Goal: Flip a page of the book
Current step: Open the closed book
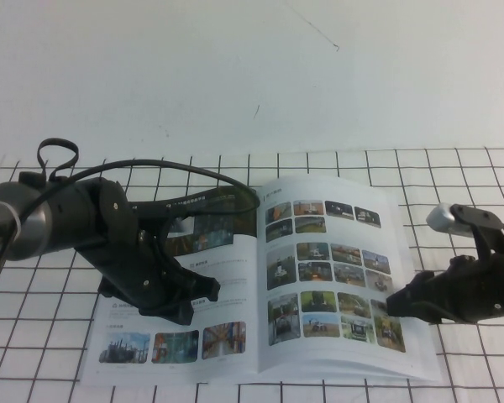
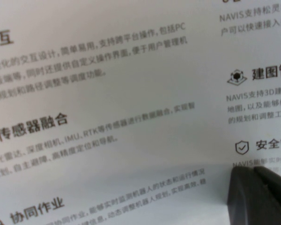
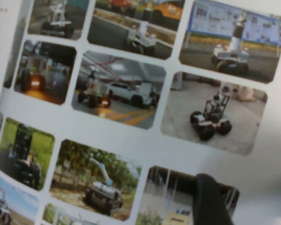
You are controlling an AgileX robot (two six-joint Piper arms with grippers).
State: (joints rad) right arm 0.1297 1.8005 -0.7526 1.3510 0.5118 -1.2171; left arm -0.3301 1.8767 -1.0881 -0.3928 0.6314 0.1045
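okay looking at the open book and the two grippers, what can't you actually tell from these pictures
- High view: the left gripper sits low over the book's left side; the arm's dark body hides the fingers, so open or shut is unclear.
- Left wrist view: only a dark fingertip shows at the frame edge; contact with the paper is unclear.
- High view: the right gripper is at the page's outer edge; its fingers merge into one dark shape.
- Right wrist view: one finger, cut off by the edge.

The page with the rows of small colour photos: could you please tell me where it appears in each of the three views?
High view: the page is the book's right-hand leaf, with the right gripper at its outer edge and the left gripper over the text leaf.
Left wrist view: not in it; only text shows.
Right wrist view: the page fills the picture.
Shared landmark: the photo grid.
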